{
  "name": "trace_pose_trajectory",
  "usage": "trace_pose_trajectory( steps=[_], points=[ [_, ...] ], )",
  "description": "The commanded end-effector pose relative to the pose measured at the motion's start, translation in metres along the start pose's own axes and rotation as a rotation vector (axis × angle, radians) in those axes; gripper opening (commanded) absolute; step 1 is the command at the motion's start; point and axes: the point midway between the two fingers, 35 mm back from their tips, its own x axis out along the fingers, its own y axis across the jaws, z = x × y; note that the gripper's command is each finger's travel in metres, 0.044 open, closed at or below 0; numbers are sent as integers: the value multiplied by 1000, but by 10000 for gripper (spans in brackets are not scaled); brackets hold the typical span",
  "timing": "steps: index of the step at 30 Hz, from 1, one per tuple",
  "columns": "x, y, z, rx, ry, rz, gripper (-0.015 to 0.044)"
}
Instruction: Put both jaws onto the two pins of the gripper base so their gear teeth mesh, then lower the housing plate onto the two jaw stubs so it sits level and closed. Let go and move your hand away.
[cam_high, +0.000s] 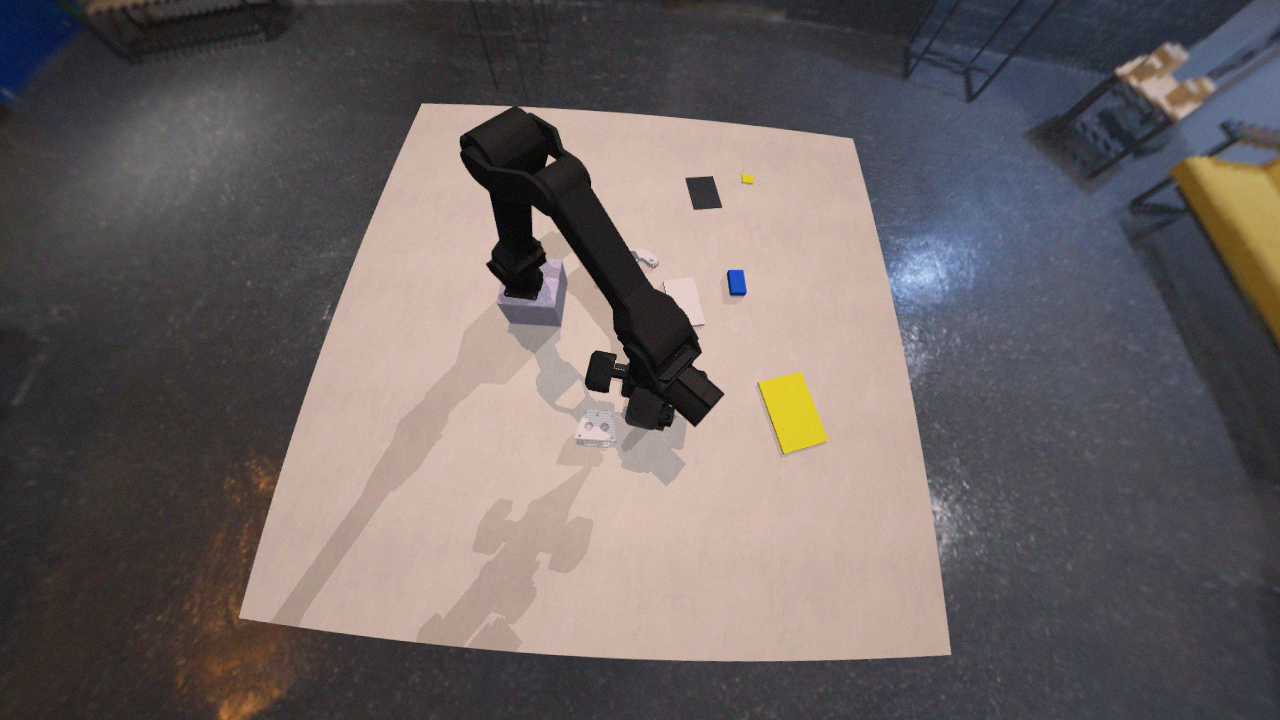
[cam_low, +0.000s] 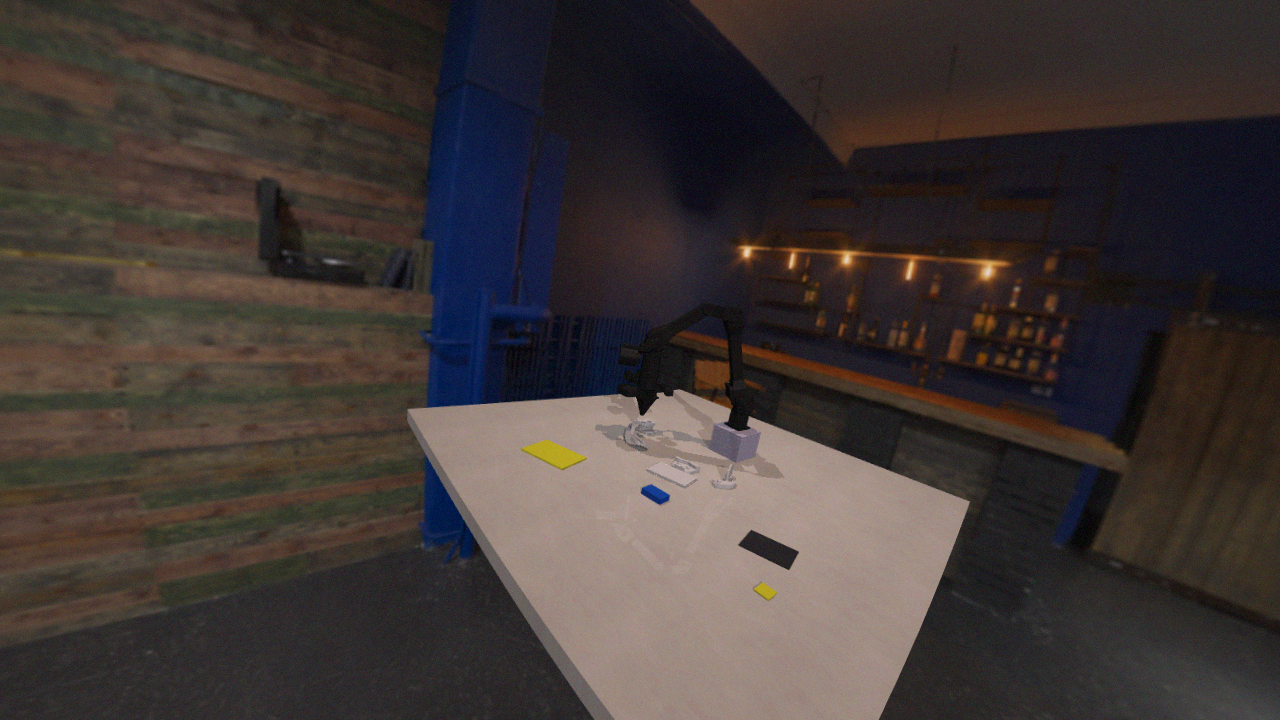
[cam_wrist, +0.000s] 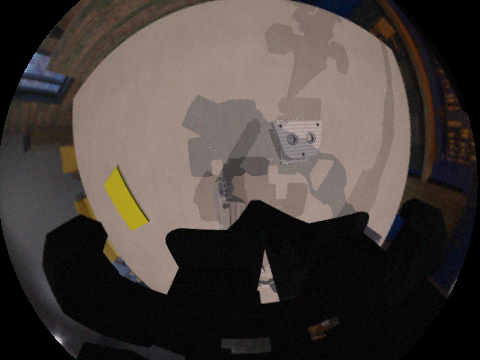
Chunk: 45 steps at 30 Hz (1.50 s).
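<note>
My gripper (cam_low: 641, 411) (cam_wrist: 254, 204) is shut and empty, pointing down above one pale jaw, with a gap between them. That jaw (cam_low: 633, 437) (cam_wrist: 228, 209) is hidden behind the arm in the top view and partly behind the fingers in the wrist view. The white housing plate (cam_high: 597, 436) (cam_wrist: 301, 129) lies apart from it, its two round holes facing up. The other jaw (cam_high: 648, 259) (cam_low: 724, 483) lies on the table, partly covered by the arm in the top view. The gripper base (cam_low: 686, 465) sits beside a white slab; its pins cannot be made out.
The white slab (cam_high: 689, 304) (cam_low: 671, 475) lies near a blue block (cam_high: 736, 282) (cam_low: 655, 494). A large yellow plate (cam_high: 793, 413) (cam_low: 554, 454) (cam_wrist: 125, 200), a black plate (cam_high: 703, 192) (cam_low: 768, 548) and a small yellow tile (cam_high: 747, 179) (cam_low: 765, 591) lie around. The arm stands on a lilac block (cam_high: 537, 312) (cam_low: 734, 444).
</note>
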Motion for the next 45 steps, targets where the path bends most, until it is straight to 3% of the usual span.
trace_pose_trajectory(
  steps=[1, 32, 45],
  points=[
    [8, -1, -1, -5, 9, -6, 0],
    [59, -2, -2, -5, 9, -6, 0],
    [60, 4, -1, -5, 9, -6, 0]
  ],
)
